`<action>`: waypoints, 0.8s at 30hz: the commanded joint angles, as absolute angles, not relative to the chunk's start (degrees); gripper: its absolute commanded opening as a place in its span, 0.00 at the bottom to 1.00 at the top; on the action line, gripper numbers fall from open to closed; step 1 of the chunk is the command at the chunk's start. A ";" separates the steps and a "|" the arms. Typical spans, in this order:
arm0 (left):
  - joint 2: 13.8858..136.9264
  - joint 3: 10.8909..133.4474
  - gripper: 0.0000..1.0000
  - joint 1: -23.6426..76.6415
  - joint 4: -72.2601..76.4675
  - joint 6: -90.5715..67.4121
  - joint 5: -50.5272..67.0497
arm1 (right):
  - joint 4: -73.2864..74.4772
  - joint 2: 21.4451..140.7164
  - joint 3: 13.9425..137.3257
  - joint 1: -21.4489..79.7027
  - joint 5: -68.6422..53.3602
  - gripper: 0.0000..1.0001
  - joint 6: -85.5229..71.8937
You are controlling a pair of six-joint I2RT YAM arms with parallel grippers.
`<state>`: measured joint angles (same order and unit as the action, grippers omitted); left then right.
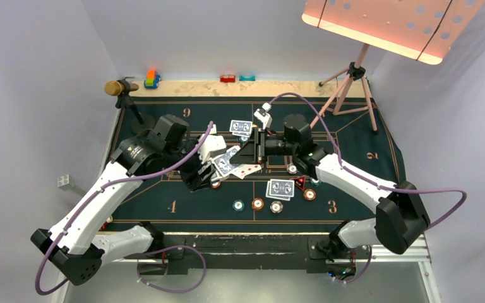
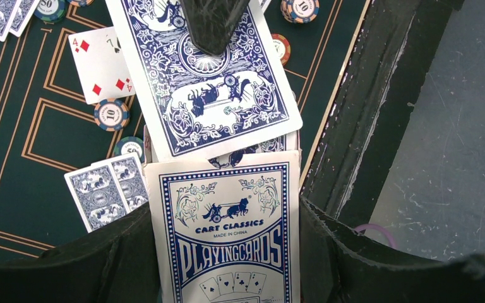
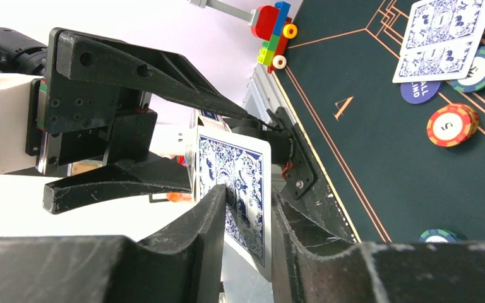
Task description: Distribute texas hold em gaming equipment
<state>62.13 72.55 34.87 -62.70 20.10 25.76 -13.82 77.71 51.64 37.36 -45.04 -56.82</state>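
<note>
the left gripper [image 2: 224, 252] clamps the blue and white card box [image 2: 227, 208] above the middle of the dark green mat [image 1: 215, 211]. the right gripper [image 3: 246, 211] pinches a blue-backed card [image 2: 208, 95] by its end; it looks light, bendy, slippery.

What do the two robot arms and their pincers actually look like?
The left arm and right arm have white links between chunky black joints, each trailing a looping purple cable. The left gripper and right gripper are matte black, each with two broad, tapering fingers.
</note>
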 commanded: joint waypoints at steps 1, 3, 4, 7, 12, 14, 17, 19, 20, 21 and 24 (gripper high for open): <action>61.48 75.15 0.00 34.66 -61.70 19.78 26.77 | -12.40 75.48 51.23 36.25 -46.05 0.27 -55.34; 61.39 75.19 0.00 34.63 -61.71 19.81 26.74 | -11.84 74.93 51.24 35.45 -46.21 0.22 -55.28; 61.38 75.15 0.00 34.69 -61.72 19.85 26.72 | -11.60 74.53 51.31 35.00 -46.35 0.20 -55.21; 61.36 75.02 0.00 34.70 -61.70 19.91 26.59 | -10.57 73.22 51.41 33.74 -46.83 0.16 -55.01; 61.38 74.86 0.00 34.69 -61.74 19.95 26.54 | -7.03 70.69 51.54 30.43 -47.00 0.14 -52.91; 61.35 74.88 0.00 34.63 -61.83 20.04 26.45 | -6.06 70.11 51.15 28.95 -47.12 0.14 -51.94; 61.18 74.81 0.00 34.63 -61.97 20.21 26.28 | -5.57 70.00 49.82 26.73 -47.52 0.13 -50.74; 61.03 74.71 0.00 34.70 -62.02 20.30 26.10 | -5.47 70.92 48.70 25.53 -47.30 0.12 -49.83; 61.02 74.71 0.00 34.66 -61.98 20.30 26.10 | -6.03 71.70 47.91 25.05 -47.24 0.11 -49.72; 60.92 74.71 0.00 34.63 -62.03 20.36 26.10 | -7.51 72.69 47.04 24.65 -47.60 0.11 -50.13; 60.96 74.71 0.00 34.71 -62.01 20.30 26.26 | -10.41 76.29 45.03 23.93 -46.83 0.09 -49.98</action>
<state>62.13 72.58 34.87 -62.72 20.12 25.71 -7.42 72.60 47.57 24.82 -46.13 -51.75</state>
